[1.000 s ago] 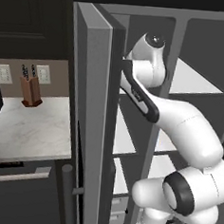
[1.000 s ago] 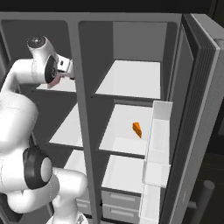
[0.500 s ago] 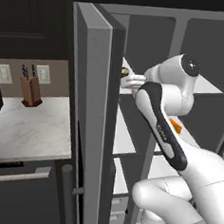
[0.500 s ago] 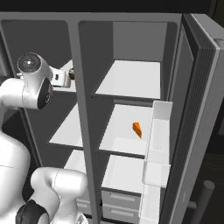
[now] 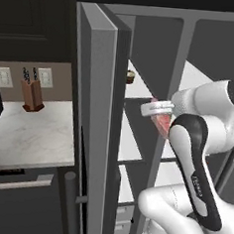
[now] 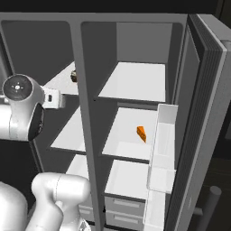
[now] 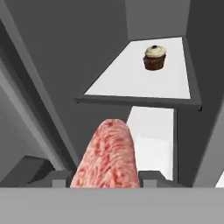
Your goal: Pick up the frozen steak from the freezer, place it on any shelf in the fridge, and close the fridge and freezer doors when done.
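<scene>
Pincer (image 7: 107,181) grips frozen steak (image 7: 109,155) before freezer (image 7: 65,57) shelves.

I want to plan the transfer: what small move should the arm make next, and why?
Probably carry the frozen steak sideways, past the divider, to the fridge's top shelf. The tool is shut on it in front of the freezer, and both doors stand open.
</scene>
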Tool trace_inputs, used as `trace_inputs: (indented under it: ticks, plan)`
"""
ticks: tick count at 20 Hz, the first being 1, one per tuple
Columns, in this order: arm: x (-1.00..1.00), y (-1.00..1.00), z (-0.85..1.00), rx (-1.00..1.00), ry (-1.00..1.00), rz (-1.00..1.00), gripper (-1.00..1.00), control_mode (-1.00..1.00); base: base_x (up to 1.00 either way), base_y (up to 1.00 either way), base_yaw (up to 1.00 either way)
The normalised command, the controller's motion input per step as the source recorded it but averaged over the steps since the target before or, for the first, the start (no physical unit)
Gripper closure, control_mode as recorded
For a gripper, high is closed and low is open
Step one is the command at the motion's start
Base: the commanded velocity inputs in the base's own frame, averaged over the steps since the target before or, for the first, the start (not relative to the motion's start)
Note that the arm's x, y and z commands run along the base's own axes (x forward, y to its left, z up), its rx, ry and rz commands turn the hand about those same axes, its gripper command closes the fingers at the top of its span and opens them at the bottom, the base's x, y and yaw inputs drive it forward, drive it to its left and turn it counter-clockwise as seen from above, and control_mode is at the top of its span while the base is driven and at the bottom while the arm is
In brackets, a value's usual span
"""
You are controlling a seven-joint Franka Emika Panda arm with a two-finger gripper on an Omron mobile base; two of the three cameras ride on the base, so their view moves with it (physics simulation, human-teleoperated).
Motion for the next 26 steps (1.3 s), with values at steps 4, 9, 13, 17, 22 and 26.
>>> trace_inputs:
  ticks: [4,9,13,17,22,26]
  plan:
    - [-1.00,-0.33,0.00,0.00,0.17,0.01,1.00,-1.00,0.00,0.00,0.00]
    - [-0.94,-0.89,0.00,0.00,0.32,-0.10,1.00,-1.00,0.00,0.00,0.00]
    - [-0.02,-1.00,0.15,-0.03,0.38,-0.30,1.00,-1.00,0.00,0.00,0.00]
    - [0.71,-0.99,0.35,-0.08,0.30,-0.31,1.00,-1.00,0.00,0.00,0.00]
    - [1.00,-0.71,0.38,-0.07,0.12,-0.14,1.00,-1.00,0.00,0.00,0.00]
    - [0.96,-0.35,-0.01,-0.07,0.00,0.06,1.00,-1.00,0.00,0.00,0.00]
